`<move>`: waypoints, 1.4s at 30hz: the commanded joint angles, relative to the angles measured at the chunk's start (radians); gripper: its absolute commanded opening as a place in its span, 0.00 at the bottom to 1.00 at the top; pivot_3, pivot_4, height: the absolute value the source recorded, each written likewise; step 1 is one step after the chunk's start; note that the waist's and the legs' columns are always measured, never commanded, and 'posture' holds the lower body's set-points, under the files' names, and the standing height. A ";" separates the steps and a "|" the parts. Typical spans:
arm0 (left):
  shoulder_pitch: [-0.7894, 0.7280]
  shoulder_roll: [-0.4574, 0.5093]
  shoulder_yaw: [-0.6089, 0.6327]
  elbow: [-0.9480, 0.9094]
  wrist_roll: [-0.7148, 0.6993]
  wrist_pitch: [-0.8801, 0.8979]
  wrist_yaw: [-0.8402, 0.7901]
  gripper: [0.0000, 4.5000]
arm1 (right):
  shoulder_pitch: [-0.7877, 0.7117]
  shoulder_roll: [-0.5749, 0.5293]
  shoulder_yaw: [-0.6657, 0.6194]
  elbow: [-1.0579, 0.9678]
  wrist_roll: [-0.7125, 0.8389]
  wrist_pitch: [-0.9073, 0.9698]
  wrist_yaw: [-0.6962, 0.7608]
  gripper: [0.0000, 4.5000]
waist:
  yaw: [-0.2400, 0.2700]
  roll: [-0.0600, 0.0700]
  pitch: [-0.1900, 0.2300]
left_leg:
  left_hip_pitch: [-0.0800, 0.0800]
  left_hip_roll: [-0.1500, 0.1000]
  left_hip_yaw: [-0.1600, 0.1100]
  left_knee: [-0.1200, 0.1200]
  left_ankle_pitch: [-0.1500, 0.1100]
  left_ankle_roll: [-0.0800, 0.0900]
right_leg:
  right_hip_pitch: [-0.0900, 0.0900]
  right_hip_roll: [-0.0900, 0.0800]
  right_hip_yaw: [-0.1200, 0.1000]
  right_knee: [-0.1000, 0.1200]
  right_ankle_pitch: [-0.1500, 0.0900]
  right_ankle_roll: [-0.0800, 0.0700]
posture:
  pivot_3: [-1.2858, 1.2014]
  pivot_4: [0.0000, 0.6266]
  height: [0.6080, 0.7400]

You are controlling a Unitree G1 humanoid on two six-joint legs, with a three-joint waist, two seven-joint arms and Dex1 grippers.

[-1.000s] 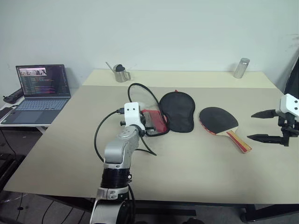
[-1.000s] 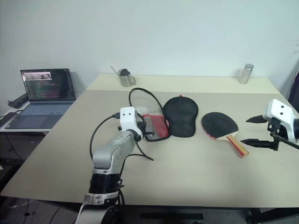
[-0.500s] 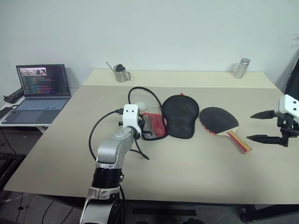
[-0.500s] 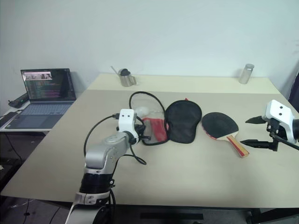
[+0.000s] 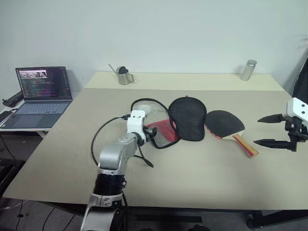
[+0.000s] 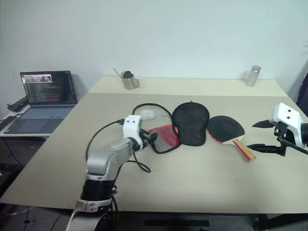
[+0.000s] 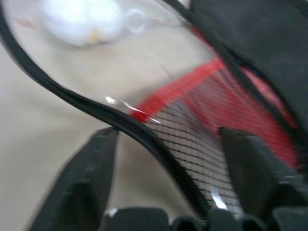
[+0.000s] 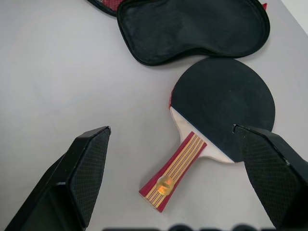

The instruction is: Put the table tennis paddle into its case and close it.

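Black fingers of the left gripper [image 7: 166,187] stand apart astride the case [image 5: 185,118] edge; right gripper [image 5: 273,130] hangs wide open beside the table tennis paddle [image 5: 226,125], handle slanting toward it, blade touching the case.

The case [image 5: 185,119] is lying mid-table [image 5: 192,173]. The table tennis paddle [image 5: 226,124] is lying just right of the case, touching it. The jug [image 5: 124,75] and the can [image 5: 248,70] are standing behind the case, well apart; the laptop [image 5: 42,94] is sitting far to its left.
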 commanded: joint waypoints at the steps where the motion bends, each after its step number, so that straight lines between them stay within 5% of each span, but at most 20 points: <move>1: 0.010 0.145 0.005 -0.035 -0.045 -0.032 -0.175 0.91 | -0.052 0.077 0.046 -0.017 -0.088 0.119 -0.220 1.00 | -0.004 -0.001 -0.001 | 0.000 0.001 0.000 0.000 0.000 0.000 | 0.000 0.000 0.000 0.000 0.000 0.000 | 0.52 0.24 1.00; 9: 0.047 0.456 0.001 -0.006 -0.144 -0.225 -0.618 0.91 | -0.145 0.335 0.104 0.011 -0.183 0.591 -0.625 1.00 | -0.009 -0.001 -0.001 | -0.002 -0.001 -0.001 0.000 0.000 0.000 | -0.001 -0.001 0.000 -0.001 0.000 -0.001 | 0.52 0.24 1.00; 19: 0.067 0.487 0.001 -0.074 -0.199 -0.336 -0.765 0.91 | -0.178 0.532 0.049 0.122 -0.154 0.658 -0.816 1.00 | -0.019 -0.001 -0.001 | -0.002 -0.001 -0.002 -0.001 0.000 0.000 | -0.001 -0.001 0.000 -0.002 0.000 -0.001 | 0.52 0.24 1.00; 22: 0.067 0.481 -0.002 -0.082 -0.198 -0.337 -0.760 0.92 | -0.182 0.591 0.030 0.139 -0.155 0.633 -0.869 0.86 | -0.032 -0.003 -0.002 | 0.000 -0.001 -0.001 -0.001 0.000 0.001 | -0.001 -0.001 0.001 -0.001 0.000 -0.001 | 0.52 0.24 1.00; 31: 0.078 0.483 0.001 -0.088 -0.201 -0.341 -0.743 0.92 | -0.229 0.655 -0.025 0.142 -0.137 0.621 -0.959 0.24 | -0.049 -0.004 -0.002 | 0.001 -0.001 -0.001 0.000 0.000 0.001 | 0.000 0.000 0.001 0.002 0.001 -0.001 | 0.52 0.24 1.00; 42: 0.087 0.508 0.013 -0.062 -0.186 -0.364 -0.734 0.92 | -0.418 0.743 -0.138 0.041 -0.105 0.628 -1.142 0.23 | -0.052 -0.003 -0.002 | -0.001 0.000 -0.001 -0.002 0.000 0.001 | -0.004 0.000 0.002 0.000 0.001 -0.001 | 0.52 0.24 1.00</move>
